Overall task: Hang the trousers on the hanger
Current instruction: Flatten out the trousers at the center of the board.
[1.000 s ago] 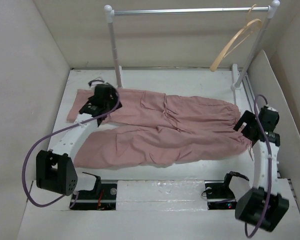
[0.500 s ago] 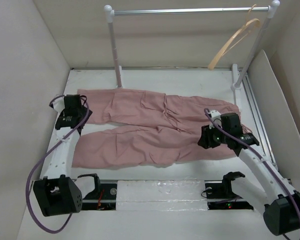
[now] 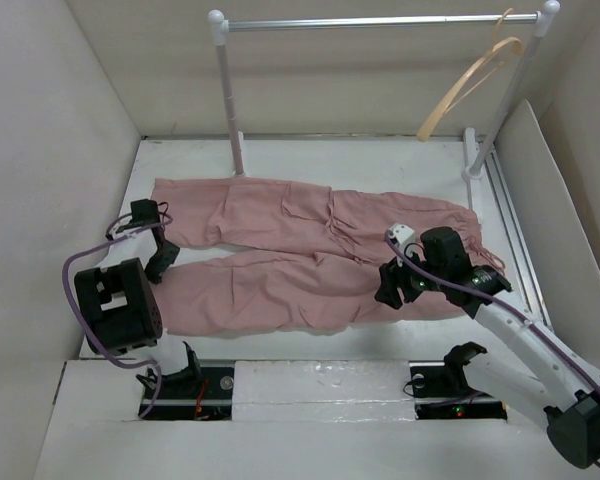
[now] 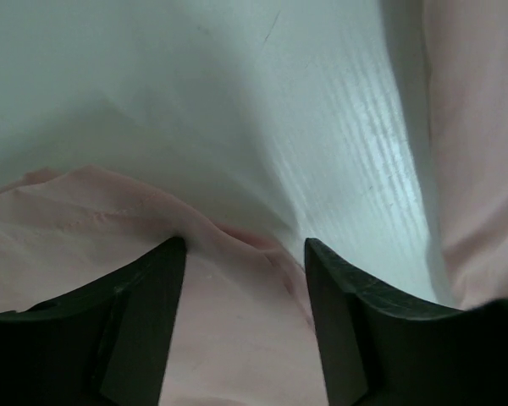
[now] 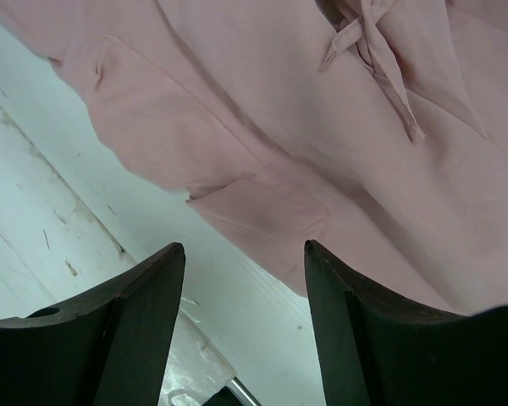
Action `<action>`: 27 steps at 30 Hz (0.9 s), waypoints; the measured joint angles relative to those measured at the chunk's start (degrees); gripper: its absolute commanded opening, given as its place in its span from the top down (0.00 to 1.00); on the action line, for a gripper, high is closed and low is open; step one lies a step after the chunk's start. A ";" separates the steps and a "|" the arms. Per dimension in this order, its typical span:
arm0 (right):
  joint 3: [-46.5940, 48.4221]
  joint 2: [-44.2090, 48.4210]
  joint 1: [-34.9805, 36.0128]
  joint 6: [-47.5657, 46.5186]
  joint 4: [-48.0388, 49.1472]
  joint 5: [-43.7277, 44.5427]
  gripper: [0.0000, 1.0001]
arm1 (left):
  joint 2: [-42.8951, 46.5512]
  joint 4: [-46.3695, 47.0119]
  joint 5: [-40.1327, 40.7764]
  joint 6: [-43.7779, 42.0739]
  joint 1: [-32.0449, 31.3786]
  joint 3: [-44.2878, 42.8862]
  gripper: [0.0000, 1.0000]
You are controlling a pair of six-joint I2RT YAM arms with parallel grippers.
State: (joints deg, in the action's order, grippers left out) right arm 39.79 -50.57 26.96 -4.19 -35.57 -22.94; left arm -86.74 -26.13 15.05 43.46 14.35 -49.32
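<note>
The left arm (image 3: 115,305) is folded back over its base, wrist dipped low, well in front of the clothes rail (image 3: 380,21), while the right arm (image 3: 520,335) stretches forward and leftward, low on the rail's near side. The left fingers (image 4: 144,330) are spread with a leg hem of the trousers (image 3: 310,250) between them; the right fingers (image 5: 135,330) gape, holding nothing, above the pocket, with the drawstring just beyond. The trousers lie flat and wrinkled on the white tabletop (image 3: 360,160) before the rail, the hanger (image 3: 470,85) hangs at the rail's right end, and pale walls enclose everything.
</note>
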 measured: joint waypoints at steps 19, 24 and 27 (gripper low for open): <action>-0.31 0.94 -0.02 -1.29 0.07 1.55 0.35 | 28.04 -7.37 4.68 1.42 -1.90 -1.84 1.00; -0.46 0.92 -0.59 -1.88 0.55 0.74 0.35 | 38.69 -14.80 6.29 2.69 -2.34 -2.67 1.00; -0.46 0.15 -1.14 -2.49 1.09 -0.07 0.35 | 33.11 -15.56 6.97 2.49 -2.32 -4.15 1.00</action>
State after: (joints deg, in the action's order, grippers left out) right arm 39.33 -50.41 25.82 -6.68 -34.48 -23.00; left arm -53.63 -41.69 22.02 45.95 12.03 -53.47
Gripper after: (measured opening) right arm 0.654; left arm 0.003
